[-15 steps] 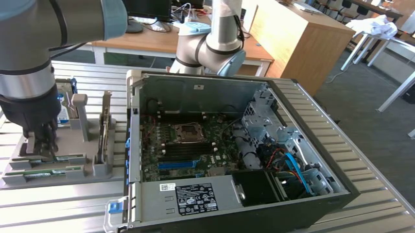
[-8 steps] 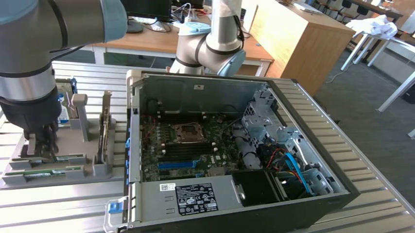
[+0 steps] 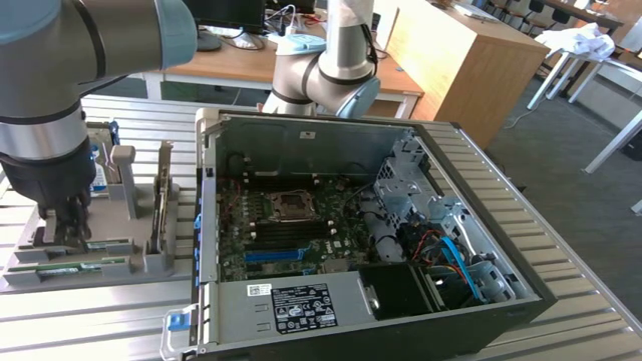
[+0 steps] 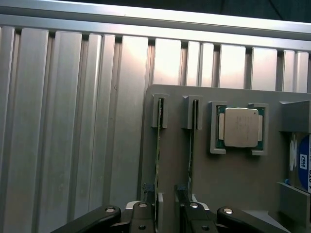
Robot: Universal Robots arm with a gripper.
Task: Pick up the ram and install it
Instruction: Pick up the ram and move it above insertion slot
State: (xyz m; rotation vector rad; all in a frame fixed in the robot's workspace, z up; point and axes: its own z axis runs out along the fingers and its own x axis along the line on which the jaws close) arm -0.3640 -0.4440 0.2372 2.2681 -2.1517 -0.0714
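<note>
1. Green board seen edge-on: the ram [image 4: 157, 160] stands on its edge in a slot of the grey holder [image 4: 228, 189] on the slatted metal desk [image 4: 73, 126], with a second stick [image 4: 191, 155] just beside it.
2. The gripper [image 4: 165, 209] hangs right over it, fingers [image 4: 141, 217] apart, the stick between them and no squeeze visible.
3. Handling call: it looks light, thin and stiff, yet fragile, and the chips and contact edge want no pressure. The best hold looks like the two flat faces near the free edge, kept square.
4. Writing: the processor chip [image 4: 240, 127] shows no readable marking. The hard drive [image 4: 302, 162] has a blue label with white letters, too cut off to read.
</note>
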